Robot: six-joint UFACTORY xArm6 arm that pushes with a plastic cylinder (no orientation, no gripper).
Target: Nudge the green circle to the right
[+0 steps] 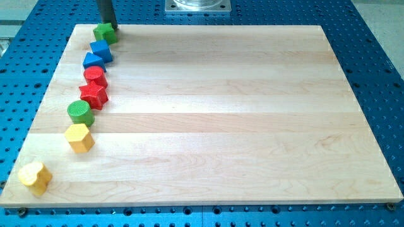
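Observation:
The green circle [80, 113] lies near the board's left edge, between a red star [94, 95] above it and a yellow hexagon [79, 137] below it. My tip [108, 26] is at the board's top left corner, right behind a green star [105, 33] and far above the green circle. The rod comes down from the view's top.
A column of blocks runs down the left side: green star, blue cube [101, 51], blue triangle [93, 62], red cylinder [95, 76], red star, green circle, yellow hexagon, and a yellow heart-like block [35, 177] near the bottom left corner. The wooden board [221, 113] rests on a blue perforated table.

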